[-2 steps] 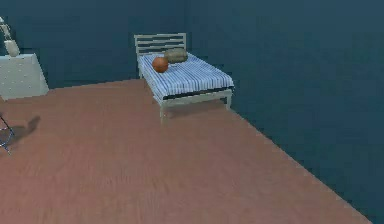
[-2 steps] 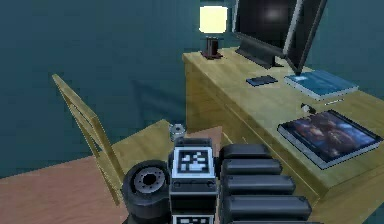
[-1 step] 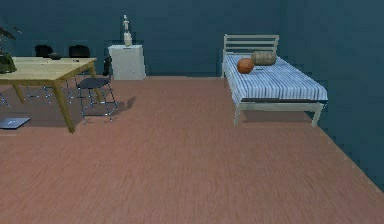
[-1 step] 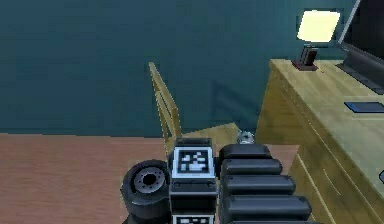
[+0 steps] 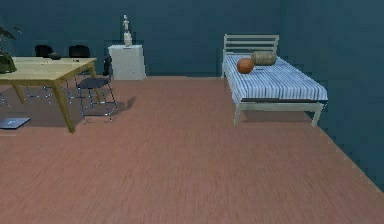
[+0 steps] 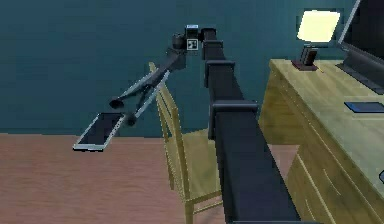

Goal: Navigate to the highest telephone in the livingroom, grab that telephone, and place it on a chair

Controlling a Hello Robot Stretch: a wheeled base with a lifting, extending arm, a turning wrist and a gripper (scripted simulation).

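Observation:
In the arm side view my dark arm (image 6: 235, 120) rises from the bottom edge toward the blue wall. At its far end the gripper (image 6: 125, 110) points down to the left. A flat grey slab with a dark face, the telephone (image 6: 96, 132), hangs at the fingertips, clear of the floor, so the gripper holds it. A wooden chair (image 6: 185, 150) stands just right of the telephone and partly behind the arm, with its seat lower than the telephone. Black chairs (image 5: 95, 88) stand by a wooden table in the forward view.
A wooden desk (image 6: 320, 120) with a lit lamp (image 6: 315, 35) and a dark screen edge (image 6: 365, 50) lines the arm side view's right. Ahead are a wooden table (image 5: 45, 70), a white cabinet (image 5: 127, 62) bearing a statue, a striped bed (image 5: 275, 85) with a ball, and open brown floor.

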